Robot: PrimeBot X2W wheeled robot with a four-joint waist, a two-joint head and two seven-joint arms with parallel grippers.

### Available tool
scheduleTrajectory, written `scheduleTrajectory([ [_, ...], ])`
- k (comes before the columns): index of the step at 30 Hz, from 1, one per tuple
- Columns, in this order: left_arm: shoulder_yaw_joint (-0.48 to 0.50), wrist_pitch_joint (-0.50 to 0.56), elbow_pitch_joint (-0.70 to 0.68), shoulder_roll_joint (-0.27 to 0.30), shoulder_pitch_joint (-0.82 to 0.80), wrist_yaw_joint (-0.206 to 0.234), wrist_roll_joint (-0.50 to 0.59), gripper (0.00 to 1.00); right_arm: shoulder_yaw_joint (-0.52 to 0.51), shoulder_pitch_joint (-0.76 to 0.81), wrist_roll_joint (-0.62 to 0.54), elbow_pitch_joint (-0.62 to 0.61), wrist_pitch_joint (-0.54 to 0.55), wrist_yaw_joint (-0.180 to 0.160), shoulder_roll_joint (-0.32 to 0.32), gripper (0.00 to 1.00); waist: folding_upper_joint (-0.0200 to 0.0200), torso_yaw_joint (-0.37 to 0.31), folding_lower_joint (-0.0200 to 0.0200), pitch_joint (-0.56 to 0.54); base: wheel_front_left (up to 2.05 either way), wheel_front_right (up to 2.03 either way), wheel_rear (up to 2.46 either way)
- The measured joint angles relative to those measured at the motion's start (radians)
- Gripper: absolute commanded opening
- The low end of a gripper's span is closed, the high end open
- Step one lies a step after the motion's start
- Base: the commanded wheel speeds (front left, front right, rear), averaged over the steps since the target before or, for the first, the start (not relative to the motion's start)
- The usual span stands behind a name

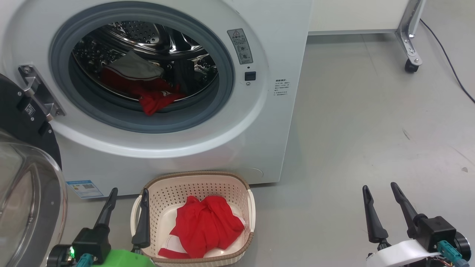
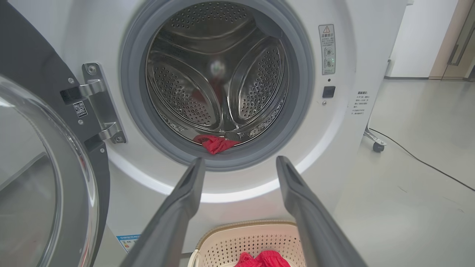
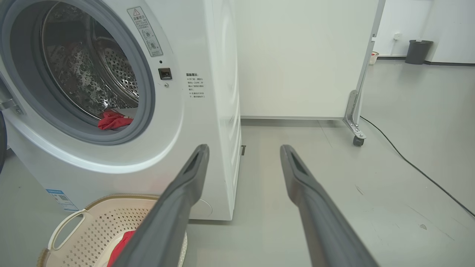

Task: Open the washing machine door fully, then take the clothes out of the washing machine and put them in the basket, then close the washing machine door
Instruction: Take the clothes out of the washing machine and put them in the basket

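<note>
At the left edge of the head view the door point(image 1: 22, 178) stands swung wide. At lower left our left gripper point(image 1: 130, 191) hangs spread and empty, just beside the basket point(image 1: 193, 175), which holds one red garment point(image 1: 206, 226). Above, inside the washing machine point(image 1: 267, 122), the clothes point(image 1: 156, 98) lie well apart from both grippers. We judge them light, limp and snag-prone, best pinched at the red fold over the grey seal point(image 1: 111, 118). At lower right our right gripper point(image 1: 379, 186) is spread too, empty.

The washing machine door point(image 1: 29, 193) hangs wide open on the left, so the round mouth of the washing machine point(image 1: 259, 111) is free. The clothes point(image 1: 156, 98) lie low inside, with room above. The basket point(image 1: 174, 196) sits just below the mouth.
</note>
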Motion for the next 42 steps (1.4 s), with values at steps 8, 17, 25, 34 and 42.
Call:
scheduleTrajectory([
  [8, -0.008, 0.021, -0.011, 0.000, 0.004, 0.002, 0.000, 1.00, 0.004, 0.001, 0.000, -0.022, 0.001, 0.000, 0.000, 1.00, 0.0000, -0.002, 0.0000, 0.012, 0.00, 0.00, 0.00],
  [17, -0.013, 0.053, -0.004, 0.000, -0.007, 0.001, -0.012, 1.00, 0.014, -0.001, 0.000, -0.053, 0.010, 0.000, 0.000, 1.00, 0.0000, -0.017, 0.0001, 0.058, 0.00, 0.00, 0.00],
  [25, -0.017, 0.112, 0.064, 0.000, -0.155, -0.002, -0.031, 1.00, 0.027, -0.023, 0.000, -0.090, 0.014, 0.002, -0.001, 1.00, 0.0000, -0.046, 0.0001, 0.151, 0.00, 0.00, 0.00],
  [34, 0.004, 0.203, 0.149, -0.001, -0.354, -0.002, -0.064, 1.00, 0.045, -0.080, 0.002, -0.120, 0.014, 0.009, 0.000, 1.00, 0.0000, -0.091, 0.0001, 0.258, 0.00, 0.00, 0.00],
  [42, 0.010, 0.342, 0.224, 0.046, -0.559, -0.011, -0.064, 1.00, 0.062, -0.137, 0.023, -0.126, 0.013, 0.012, 0.004, 1.00, 0.0000, -0.135, 0.0001, 0.365, 0.00, 0.00, 0.00],
])
